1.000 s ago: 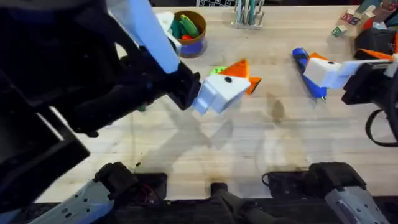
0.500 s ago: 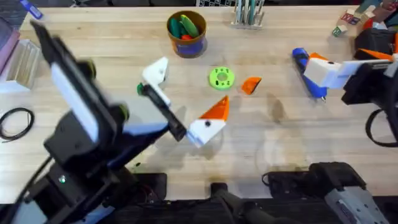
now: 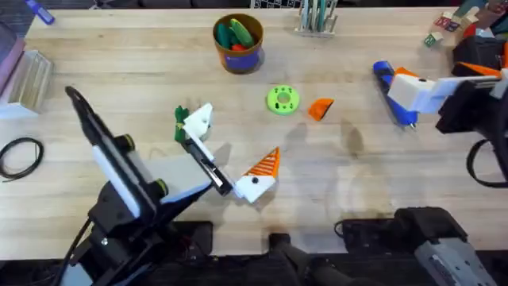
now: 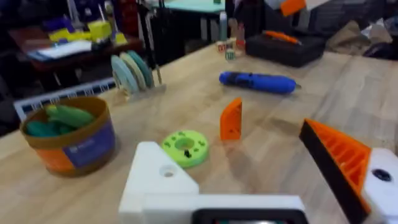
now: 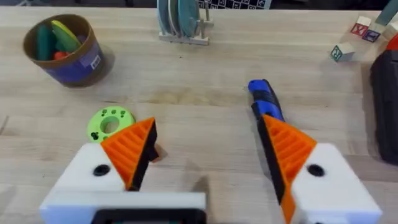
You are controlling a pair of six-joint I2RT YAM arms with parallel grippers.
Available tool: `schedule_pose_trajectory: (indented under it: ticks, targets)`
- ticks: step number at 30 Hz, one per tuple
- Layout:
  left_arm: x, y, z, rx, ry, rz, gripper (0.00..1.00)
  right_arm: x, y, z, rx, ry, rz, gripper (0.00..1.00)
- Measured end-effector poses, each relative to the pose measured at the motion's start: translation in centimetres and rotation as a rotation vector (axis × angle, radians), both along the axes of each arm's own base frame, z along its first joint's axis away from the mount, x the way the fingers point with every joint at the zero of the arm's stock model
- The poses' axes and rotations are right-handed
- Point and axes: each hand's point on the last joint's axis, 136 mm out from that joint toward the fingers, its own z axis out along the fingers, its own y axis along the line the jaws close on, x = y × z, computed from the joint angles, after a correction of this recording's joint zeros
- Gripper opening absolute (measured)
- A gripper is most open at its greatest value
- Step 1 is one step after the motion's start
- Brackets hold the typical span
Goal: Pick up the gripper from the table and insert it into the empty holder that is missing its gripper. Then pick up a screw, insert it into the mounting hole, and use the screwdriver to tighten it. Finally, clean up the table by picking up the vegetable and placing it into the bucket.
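Since a second ago the left arm has swung down from under the camera toward the near left edge of the desk (image 3: 373, 199). Its left gripper (image 3: 228, 153) is spread wide and holds nothing: one finger carries an orange tip, the other is the bare white holder (image 3: 198, 119). The loose orange gripper (image 3: 321, 108) lies mid-desk beside the green disc (image 3: 282, 100). The right gripper (image 3: 413, 91) hangs released over the blue screwdriver (image 3: 390, 89).

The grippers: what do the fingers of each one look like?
The left gripper has white blocky fingers: one carries an orange ribbed wedge pad, the other is bare white with a round hole. The right gripper has white fingers, both with orange ribbed pads and a dark screw hole.
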Motion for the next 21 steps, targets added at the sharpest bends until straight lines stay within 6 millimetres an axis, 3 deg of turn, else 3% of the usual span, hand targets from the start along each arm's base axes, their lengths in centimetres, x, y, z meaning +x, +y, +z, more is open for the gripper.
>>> schedule_pose_trajectory:
  ticks: [5,21]
  targets:
    - [-0.1,0.0,-2.2,-0.003,0.142,-0.004,0.988,0.0,0.0,0.0,0.000,0.000,0.000,0.991]
    - [-0.3,-0.2,-2.2,-0.089,0.247,-0.016,0.989,0.0,0.0,0.0,0.000,0.000,0.000,0.991]
